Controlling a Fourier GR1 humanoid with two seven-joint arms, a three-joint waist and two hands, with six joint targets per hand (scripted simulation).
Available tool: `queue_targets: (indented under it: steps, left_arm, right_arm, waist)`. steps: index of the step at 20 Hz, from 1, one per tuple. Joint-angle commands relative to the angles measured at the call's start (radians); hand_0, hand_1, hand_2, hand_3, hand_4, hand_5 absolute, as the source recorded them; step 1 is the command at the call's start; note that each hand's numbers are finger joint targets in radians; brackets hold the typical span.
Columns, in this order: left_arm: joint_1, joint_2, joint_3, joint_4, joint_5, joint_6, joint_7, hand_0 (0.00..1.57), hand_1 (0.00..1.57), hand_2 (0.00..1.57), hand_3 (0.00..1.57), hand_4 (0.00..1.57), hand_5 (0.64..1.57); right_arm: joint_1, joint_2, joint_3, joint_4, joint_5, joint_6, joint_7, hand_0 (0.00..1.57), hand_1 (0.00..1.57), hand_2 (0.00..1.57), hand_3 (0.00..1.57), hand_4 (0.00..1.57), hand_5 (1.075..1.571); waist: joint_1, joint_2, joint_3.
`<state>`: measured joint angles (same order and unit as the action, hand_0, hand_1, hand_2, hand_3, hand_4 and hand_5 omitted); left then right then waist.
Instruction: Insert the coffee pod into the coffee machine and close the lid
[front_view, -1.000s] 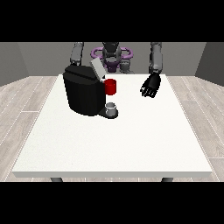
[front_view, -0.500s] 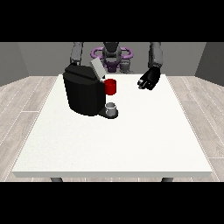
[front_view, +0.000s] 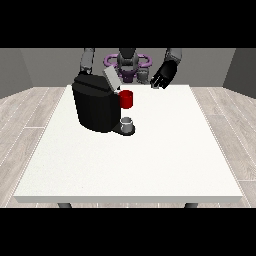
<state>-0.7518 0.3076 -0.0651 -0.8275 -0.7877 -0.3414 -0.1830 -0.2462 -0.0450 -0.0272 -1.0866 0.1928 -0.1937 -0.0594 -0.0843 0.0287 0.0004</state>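
Hand at the view's right (front_view: 164, 76) was raised near the far edge, fingers curled; couldn't tell if holding anything. Coffee machine (front_view: 95, 102) lid (front_view: 111, 79) open; insertion next, I judged.

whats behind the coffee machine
Behind the coffee machine an arm comes down at the view's left; its hand is covered by the machine. Robot's torso is further back.

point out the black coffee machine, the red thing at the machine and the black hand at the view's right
black coffee machine (front_view: 95, 107), front view, on its dark front body
red thing at the machine (front_view: 126, 99), front view, on its red side
black hand at the view's right (front_view: 163, 77), front view, on the hand's back
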Motion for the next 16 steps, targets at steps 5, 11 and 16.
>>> queue_targets:
  steps: [5,11,16]
  left_arm:
    - [-0.168,0.055,0.072,0.011,0.019,-0.086,0.045,1.33,1.33,1.35,1.32,0.59,1.571]
    - [-0.296,0.026,0.171,0.049,0.089,-0.144,0.188,1.22,1.22,1.27,1.29,0.51,1.571]
    - [-0.349,0.028,0.178,0.058,0.07,-0.08,0.197,1.26,1.26,1.29,1.27,0.49,1.571]
  right_arm:
    - [-0.065,-0.001,0.02,-0.078,-0.026,0.061,0.053,0.0,0.0,0.0,0.0,0.0,1.571]
    - [-0.061,0.017,0.035,-0.096,-0.01,0.038,0.01,0.0,0.0,0.0,0.0,0.0,1.571]
    - [-0.088,0.015,0.041,-0.14,-0.01,0.043,0.008,0.0,0.0,0.0,0.0,0.0,1.571]
  waist:
    - [-0.096,0.028,-0.0005]
    - [-0.142,0.046,-0.0002]
    - [-0.187,0.102,-0.0002]
